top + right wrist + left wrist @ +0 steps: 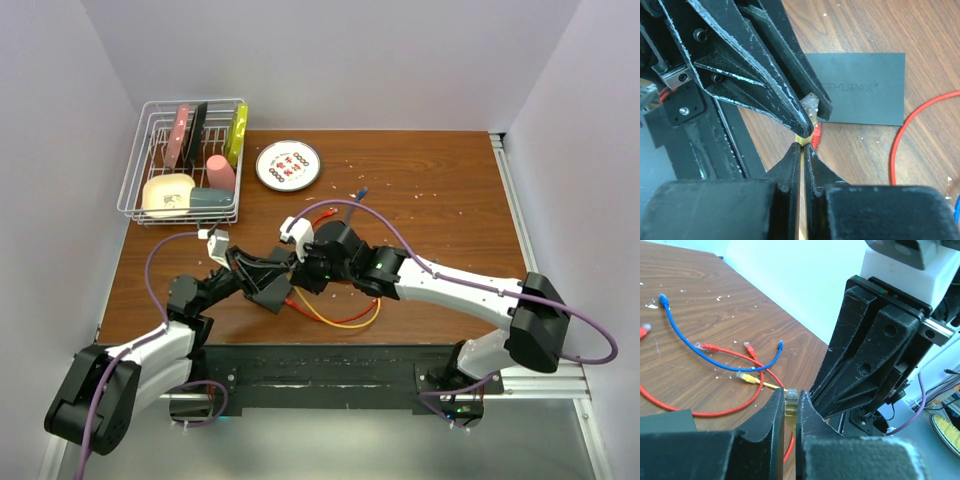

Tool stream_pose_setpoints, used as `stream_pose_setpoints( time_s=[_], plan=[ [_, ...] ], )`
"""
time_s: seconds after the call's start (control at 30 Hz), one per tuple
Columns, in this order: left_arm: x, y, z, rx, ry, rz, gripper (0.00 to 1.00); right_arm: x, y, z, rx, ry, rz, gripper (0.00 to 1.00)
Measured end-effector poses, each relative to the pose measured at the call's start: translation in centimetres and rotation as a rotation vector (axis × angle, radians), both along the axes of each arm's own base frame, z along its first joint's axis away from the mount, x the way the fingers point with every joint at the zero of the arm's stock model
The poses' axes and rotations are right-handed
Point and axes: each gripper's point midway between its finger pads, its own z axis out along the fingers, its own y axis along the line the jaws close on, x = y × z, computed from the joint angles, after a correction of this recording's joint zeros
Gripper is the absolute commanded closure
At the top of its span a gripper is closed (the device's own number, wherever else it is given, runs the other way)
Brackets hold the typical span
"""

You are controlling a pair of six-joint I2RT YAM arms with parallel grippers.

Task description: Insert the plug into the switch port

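Count: one switch point(865, 90), flat on the table point(450, 190). Beside it lie one blue cable point(690, 347), one yellow cable point(751, 379), and red cables point(715, 412) showing three ends. Both arms reach in well above the table and meet tip to tip over the switch's edge. The left gripper point(790, 392) pinches the yellow cable's plug point(810, 102), fingers almost together. The right gripper point(802, 145) is closed on that cable just behind the plug. The plug does not touch the switch.

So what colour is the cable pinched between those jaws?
The cable is yellow, with a clear plug at its end; the right wrist view shows it best.
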Motion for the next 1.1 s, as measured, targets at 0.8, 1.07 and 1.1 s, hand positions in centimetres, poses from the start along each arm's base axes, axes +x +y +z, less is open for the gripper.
stream_pose_setpoints(
  time_s=[0.8,1.07,1.1],
  plan=[
    [-1.8,-0.2,2.5,-0.052,-0.079,-0.069,1.0,-1.6,-0.8,4.8,0.374,0.1,0.191,0.33],
    [-1.9,-0.3,2.5,-0.055,-0.074,-0.076,1.0,-1.2,-0.1,4.3,0.382,0.114,0.193,0.39],
    [-1.9,-0.3,2.6,-0.056,-0.073,-0.076,1.0,-1.2,-0.1,4.0,0.378,0.12,0.191,0.4]
  ],
)
